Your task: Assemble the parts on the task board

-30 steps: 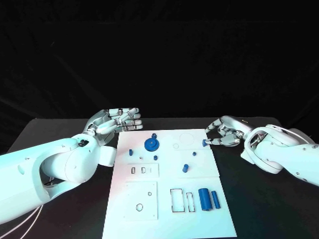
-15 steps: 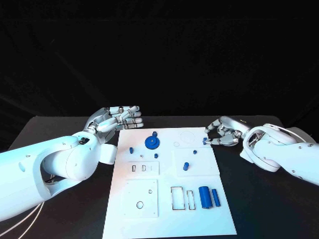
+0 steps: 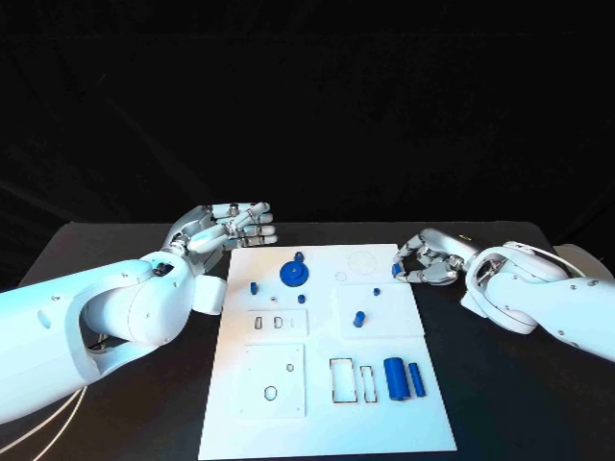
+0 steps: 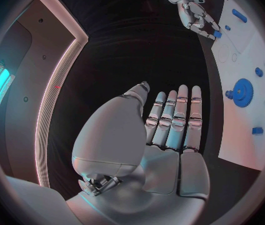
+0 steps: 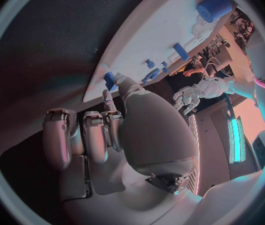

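Task board [image 3: 391, 403], a white plate, lies in the middle of the black desk [image 3: 529, 384], its long axis running from the robot's edge toward the far edge. The right hand [image 3: 426, 264] sits at the board's right edge near the far corner, fingers curled around a small blue part [image 3: 396, 271], apparently pinching it just over the board's rim. The left hand [image 3: 232, 229] hovers off the far-left corner, holding nothing, fingers loosely together and roughly straight. A blue gear [image 3: 294, 276] stands between the two hands, nearer the left. The held part's seat likely lies inward from the right hand.
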Tool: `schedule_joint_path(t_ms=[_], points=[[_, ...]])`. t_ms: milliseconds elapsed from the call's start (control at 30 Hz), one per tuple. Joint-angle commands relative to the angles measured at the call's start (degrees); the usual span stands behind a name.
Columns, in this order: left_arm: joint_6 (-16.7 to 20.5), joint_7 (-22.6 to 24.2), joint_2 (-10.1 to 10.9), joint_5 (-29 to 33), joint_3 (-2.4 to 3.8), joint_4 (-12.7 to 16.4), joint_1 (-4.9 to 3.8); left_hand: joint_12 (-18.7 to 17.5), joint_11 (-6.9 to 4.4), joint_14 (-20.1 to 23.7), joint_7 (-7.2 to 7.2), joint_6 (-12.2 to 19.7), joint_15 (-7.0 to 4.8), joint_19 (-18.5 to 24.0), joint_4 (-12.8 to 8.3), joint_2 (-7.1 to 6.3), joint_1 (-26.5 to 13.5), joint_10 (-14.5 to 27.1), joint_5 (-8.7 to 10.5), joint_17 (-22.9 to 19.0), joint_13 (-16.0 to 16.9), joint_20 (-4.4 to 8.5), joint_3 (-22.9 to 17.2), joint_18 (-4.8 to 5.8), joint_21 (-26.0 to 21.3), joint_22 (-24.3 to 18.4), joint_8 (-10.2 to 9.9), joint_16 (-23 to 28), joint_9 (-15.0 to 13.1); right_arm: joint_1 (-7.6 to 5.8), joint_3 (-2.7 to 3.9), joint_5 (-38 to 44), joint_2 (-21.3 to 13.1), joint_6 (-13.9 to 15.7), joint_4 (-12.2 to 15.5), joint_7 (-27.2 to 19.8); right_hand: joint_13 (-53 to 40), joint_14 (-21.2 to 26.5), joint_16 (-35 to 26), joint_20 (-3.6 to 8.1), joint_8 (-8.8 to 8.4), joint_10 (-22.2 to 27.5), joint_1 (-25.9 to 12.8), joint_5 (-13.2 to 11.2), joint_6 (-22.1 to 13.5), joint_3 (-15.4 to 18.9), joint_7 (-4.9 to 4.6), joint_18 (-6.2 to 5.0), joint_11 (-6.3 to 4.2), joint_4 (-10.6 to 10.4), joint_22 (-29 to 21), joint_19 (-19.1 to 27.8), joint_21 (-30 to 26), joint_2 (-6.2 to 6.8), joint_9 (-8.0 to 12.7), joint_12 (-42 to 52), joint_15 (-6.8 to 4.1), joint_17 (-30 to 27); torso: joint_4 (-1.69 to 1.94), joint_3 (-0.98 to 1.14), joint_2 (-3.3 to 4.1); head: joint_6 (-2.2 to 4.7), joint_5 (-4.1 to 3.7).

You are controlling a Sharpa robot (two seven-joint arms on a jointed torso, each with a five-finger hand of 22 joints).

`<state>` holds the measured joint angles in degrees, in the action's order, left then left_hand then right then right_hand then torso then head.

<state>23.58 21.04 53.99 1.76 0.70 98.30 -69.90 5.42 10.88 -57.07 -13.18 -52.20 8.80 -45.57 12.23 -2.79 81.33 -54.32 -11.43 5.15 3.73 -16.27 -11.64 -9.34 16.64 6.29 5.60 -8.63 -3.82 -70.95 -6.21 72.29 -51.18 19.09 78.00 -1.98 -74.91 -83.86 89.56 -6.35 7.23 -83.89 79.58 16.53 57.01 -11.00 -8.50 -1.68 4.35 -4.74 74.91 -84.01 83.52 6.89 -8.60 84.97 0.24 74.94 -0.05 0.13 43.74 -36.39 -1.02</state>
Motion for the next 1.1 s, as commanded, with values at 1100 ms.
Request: schedule_joint_path(t_ms=[1100], points=[[-0.98, 0.05, 0.02, 0.06, 0.05, -0.06, -0.07, -0.27, 0.13, -0.47, -0.34, -0.38, -0.1, -0.41, -0.4, -0.11, 0.46, -0.07, -0.05, -0.07, -0.05, 0.0, 0.03, -1.14, -0.16, -0.06, -0.21, 0.34, 0.06, 0.41, 0.01, 1.16, 1.55, -0.31, -1.51, 0.97, -10.5, -5.98, 0.21, 2.16, 2.73, -2.38, 0.71, -4.15, 6.81, -3.45, 2.74, 0.03, -2.97, 1.47, 9.15, -2.04, 1.57, -4.82, -1.31, 1.26, -2.5, 14.35, 0.03, 0.06, -0.02, -0.66, 0.18]])
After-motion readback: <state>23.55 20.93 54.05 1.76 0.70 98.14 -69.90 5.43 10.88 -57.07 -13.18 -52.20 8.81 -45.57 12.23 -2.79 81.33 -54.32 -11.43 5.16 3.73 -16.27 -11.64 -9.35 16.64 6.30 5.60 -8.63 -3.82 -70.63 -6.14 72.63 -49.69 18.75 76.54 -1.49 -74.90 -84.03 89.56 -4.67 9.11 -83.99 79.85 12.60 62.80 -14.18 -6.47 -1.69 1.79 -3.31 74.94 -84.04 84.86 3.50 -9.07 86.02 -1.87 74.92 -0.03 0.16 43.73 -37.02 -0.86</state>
